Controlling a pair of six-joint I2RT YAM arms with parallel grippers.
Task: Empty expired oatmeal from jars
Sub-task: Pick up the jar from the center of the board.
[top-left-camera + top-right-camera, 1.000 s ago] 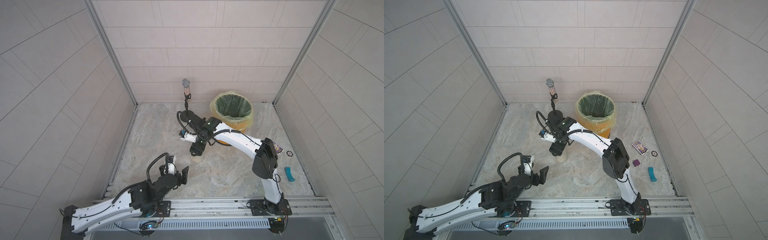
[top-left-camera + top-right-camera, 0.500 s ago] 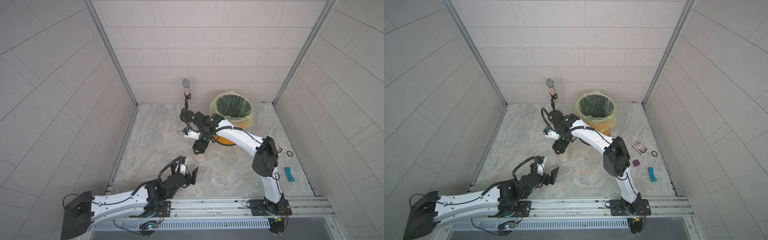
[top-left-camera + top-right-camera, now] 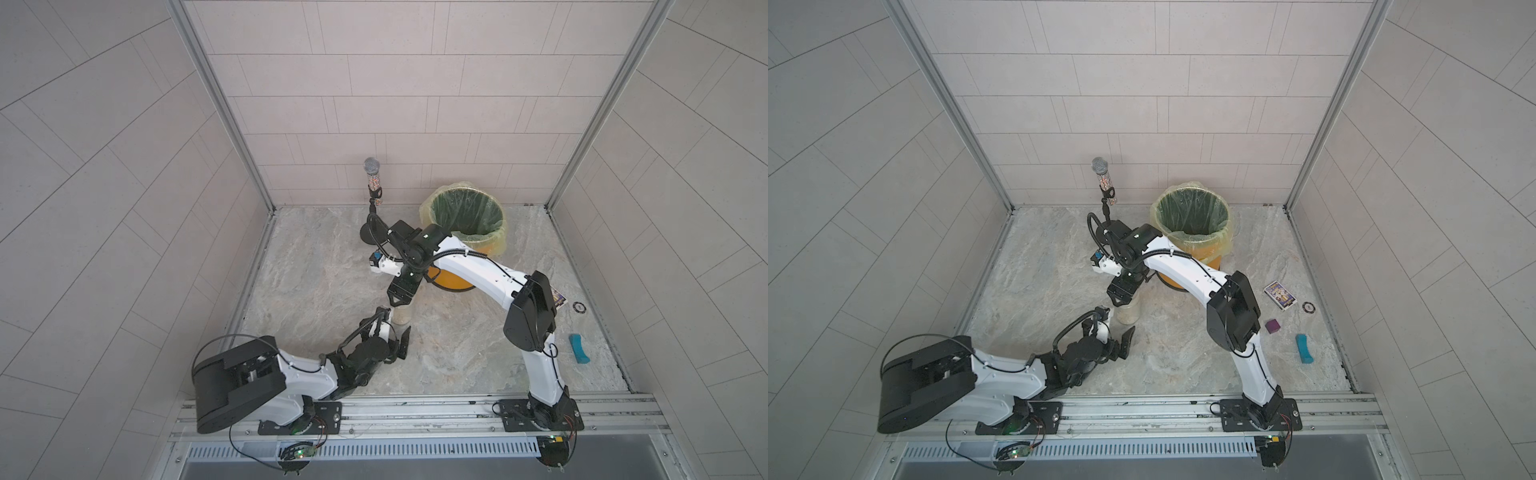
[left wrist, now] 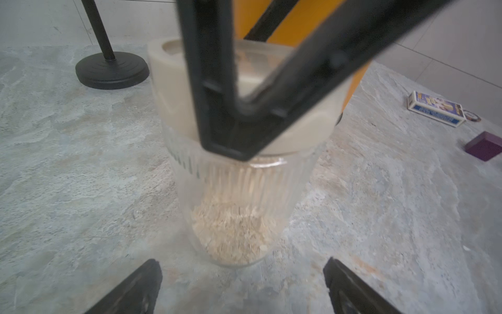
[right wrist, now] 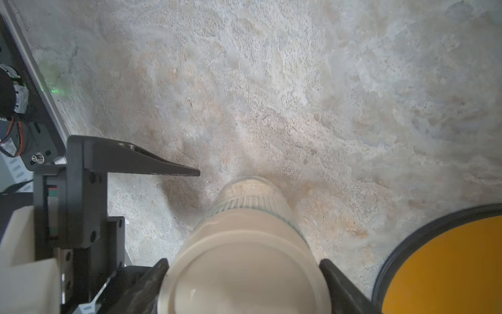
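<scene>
The cream lid (image 5: 239, 239) is being gripped from above by the right gripper (image 5: 242, 269), with one finger being pressed against each side of the lid's rim. The jar (image 4: 239, 195) under it is being held upright, its base lifted clear of the bench (image 4: 81, 163). A small heap of oatmeal (image 4: 233, 231) is being shown through the ribbed glass, lying at the bottom of the jar.

The left gripper (image 4: 242, 265) is being held wide open and empty, low over the bench on the side of the jar nearer the rail. The jar is being held just ahead of the gap between its fingers, and no contact with them is being seen.

Just behind the jar, the orange bin (image 3: 1200, 243) with its yellow-green bag is standing under the right arm. Beside the bin, near the back wall, a microphone stand (image 3: 372, 166) is standing upright. Well apart from the jar, on the robot's right side of the bench, a small printed box (image 3: 1280, 295), a purple block (image 3: 1272, 326) and a blue piece (image 3: 1304, 349) are lying.
</scene>
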